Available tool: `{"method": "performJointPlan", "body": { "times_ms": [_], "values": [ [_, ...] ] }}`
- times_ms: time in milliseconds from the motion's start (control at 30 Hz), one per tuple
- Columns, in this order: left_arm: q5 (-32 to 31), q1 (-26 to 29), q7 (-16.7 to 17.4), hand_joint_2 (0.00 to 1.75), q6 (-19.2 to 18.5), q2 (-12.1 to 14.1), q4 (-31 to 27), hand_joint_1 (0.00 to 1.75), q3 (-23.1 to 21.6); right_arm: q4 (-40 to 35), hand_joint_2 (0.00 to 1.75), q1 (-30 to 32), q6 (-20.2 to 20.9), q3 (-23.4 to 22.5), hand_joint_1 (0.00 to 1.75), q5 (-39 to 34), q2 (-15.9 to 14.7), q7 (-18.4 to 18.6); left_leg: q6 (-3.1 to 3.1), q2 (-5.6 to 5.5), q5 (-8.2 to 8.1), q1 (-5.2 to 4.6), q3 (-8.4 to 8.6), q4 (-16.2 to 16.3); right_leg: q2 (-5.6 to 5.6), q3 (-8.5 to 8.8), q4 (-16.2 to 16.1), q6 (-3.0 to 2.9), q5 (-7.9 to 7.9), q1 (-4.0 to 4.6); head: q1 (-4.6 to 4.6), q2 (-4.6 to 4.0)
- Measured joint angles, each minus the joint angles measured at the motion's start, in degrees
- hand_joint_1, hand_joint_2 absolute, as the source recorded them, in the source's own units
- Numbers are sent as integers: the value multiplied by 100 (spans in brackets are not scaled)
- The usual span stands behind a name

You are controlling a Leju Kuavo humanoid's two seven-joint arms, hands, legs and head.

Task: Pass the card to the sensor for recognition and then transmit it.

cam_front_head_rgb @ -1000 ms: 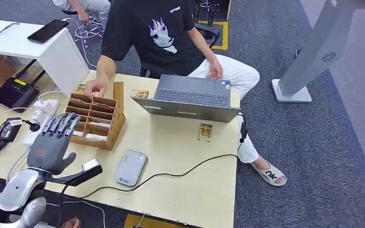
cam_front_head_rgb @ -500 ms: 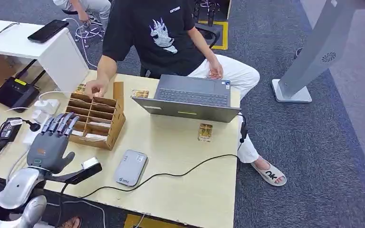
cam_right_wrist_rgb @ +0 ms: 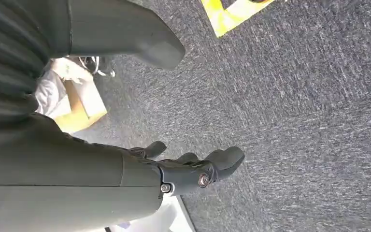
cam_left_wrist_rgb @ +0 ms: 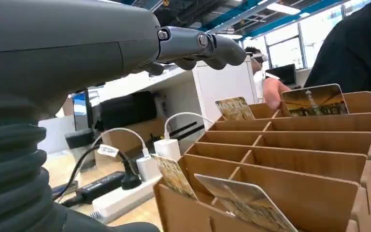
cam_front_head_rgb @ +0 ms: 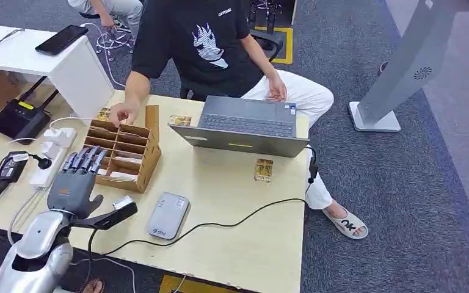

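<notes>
The open, empty left hand (cam_front_head_rgb: 76, 183) has been moved closer to the card box (cam_front_head_rgb: 125, 152); a card (cam_left_wrist_rgb: 244, 203) can be picked next.

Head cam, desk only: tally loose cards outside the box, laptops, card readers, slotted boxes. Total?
Gold patterned cards lying outside the box: 3
Grey open laptop: 1
Grey rounded card reader: 1
Brown cardboard slotted box: 1
Total: 6
</notes>
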Motion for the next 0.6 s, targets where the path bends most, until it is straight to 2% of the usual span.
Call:
{"method": "performJointPlan", "body": {
  "times_ms": [600],
  "values": [
    [-33,-88,-48,175,118,-269,489,0,0,0,175,-1,22,4,0,90,-2,2,0,0,0,0,0,0,0,0,0,0,0,0,0,0]
  ]
}}
